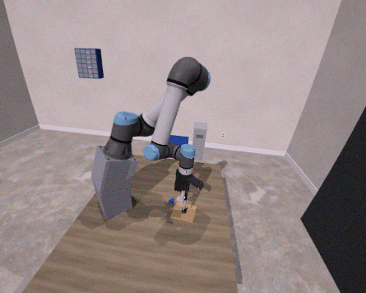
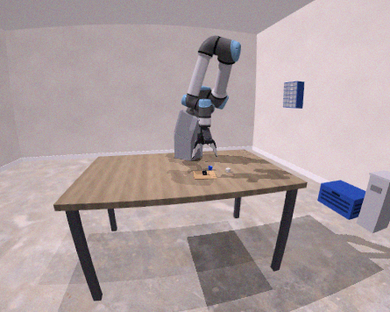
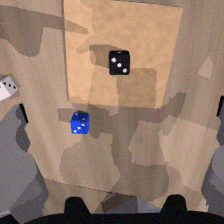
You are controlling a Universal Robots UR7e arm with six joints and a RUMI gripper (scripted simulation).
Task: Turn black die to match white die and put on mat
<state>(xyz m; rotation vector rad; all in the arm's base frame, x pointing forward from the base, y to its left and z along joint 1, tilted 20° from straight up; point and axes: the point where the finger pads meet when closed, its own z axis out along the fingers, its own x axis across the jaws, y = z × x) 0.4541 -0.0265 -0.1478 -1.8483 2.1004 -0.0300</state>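
The black die (image 3: 119,62) (image 2: 204,173) sits flat on the light tan mat (image 3: 150,30) (image 1: 190,217) (image 2: 211,174), with white pips on top. The white die (image 3: 6,88) (image 2: 228,169) lies off the mat on the table, at the left edge of the wrist view. A blue die (image 3: 80,122) (image 1: 170,201) (image 2: 209,167) lies on the table just beside the mat. My gripper (image 3: 120,100) (image 1: 185,202) (image 2: 204,150) is wide open and empty. It hangs above the mat's near edge, clear of the black die.
The dice and mat sit on a wooden table (image 2: 131,180) (image 1: 123,255). The arm's grey base (image 1: 113,181) (image 2: 186,136) stands on the table behind the mat. A blue crate (image 2: 341,198) and a grey box (image 2: 379,199) stand on the floor.
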